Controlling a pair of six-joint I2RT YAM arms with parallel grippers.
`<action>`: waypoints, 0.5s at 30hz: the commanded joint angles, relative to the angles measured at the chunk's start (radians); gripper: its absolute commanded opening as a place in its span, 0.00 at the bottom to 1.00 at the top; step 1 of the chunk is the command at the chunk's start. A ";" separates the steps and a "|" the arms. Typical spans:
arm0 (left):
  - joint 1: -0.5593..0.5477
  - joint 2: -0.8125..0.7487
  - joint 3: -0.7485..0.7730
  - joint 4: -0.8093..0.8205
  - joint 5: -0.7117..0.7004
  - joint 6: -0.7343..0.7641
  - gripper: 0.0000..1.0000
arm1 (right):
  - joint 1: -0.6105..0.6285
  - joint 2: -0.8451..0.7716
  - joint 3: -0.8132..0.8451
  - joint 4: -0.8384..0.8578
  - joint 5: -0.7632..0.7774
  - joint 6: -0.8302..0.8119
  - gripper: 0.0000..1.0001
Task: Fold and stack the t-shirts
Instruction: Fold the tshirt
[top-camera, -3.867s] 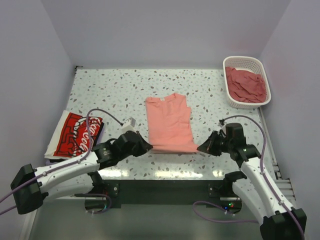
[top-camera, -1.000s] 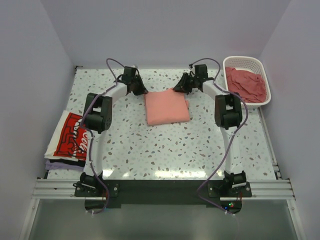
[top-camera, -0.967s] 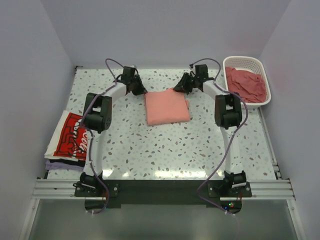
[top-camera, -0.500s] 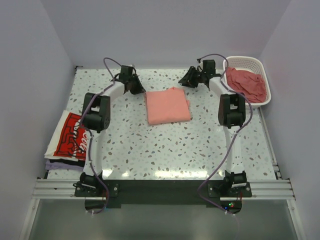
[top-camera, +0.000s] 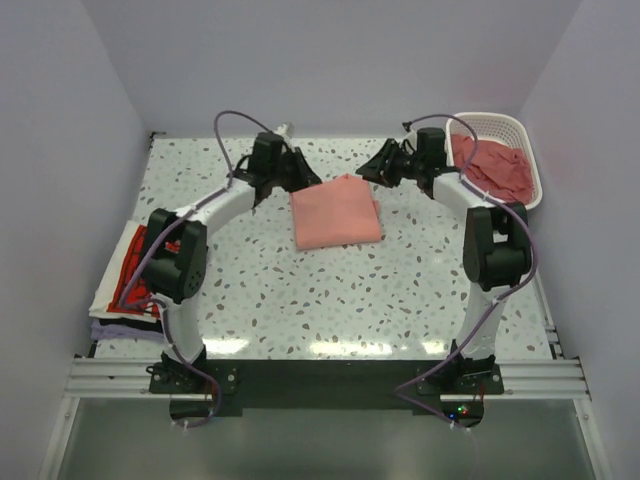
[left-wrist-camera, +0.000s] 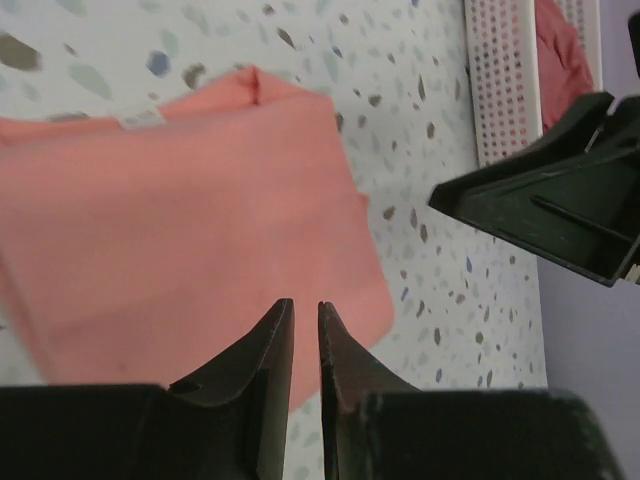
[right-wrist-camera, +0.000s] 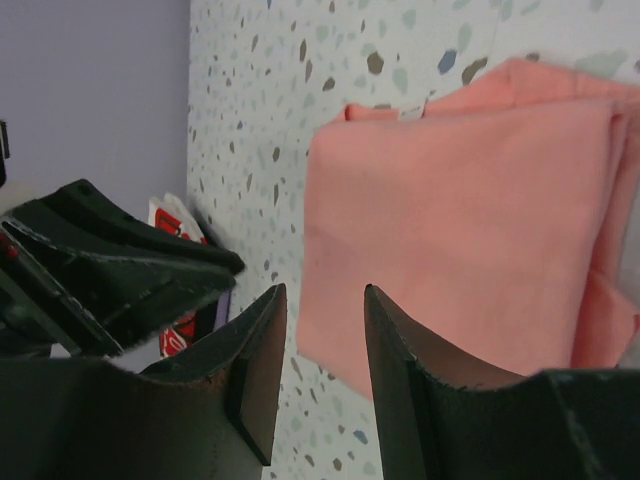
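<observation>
A salmon-pink t-shirt lies folded in a square at the middle of the table; it also shows in the left wrist view and the right wrist view. My left gripper hovers at its far left corner, jaws almost together and empty. My right gripper hovers at its far right corner, open and empty. A white t-shirt with red print lies on a pale purple one at the left edge, partly hidden by my left arm.
A white slatted basket at the far right corner holds more salmon-pink cloth. Both arms reach far across the table, their elbows over its left and right sides. Walls stand close on three sides.
The long shirt was folded in half toward the far side. Since then both grippers have let go and lifted off its far edge; the right one moved toward the basket, and both elbows swung outward.
</observation>
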 joint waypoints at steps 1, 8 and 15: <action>-0.085 0.003 -0.124 0.162 0.098 -0.081 0.20 | 0.040 -0.055 -0.109 0.113 -0.028 0.035 0.41; -0.162 0.091 -0.235 0.231 0.075 -0.117 0.17 | 0.070 -0.023 -0.290 0.167 -0.022 0.050 0.40; -0.163 0.113 -0.267 0.196 0.043 -0.113 0.15 | 0.057 0.008 -0.282 0.014 0.070 -0.016 0.39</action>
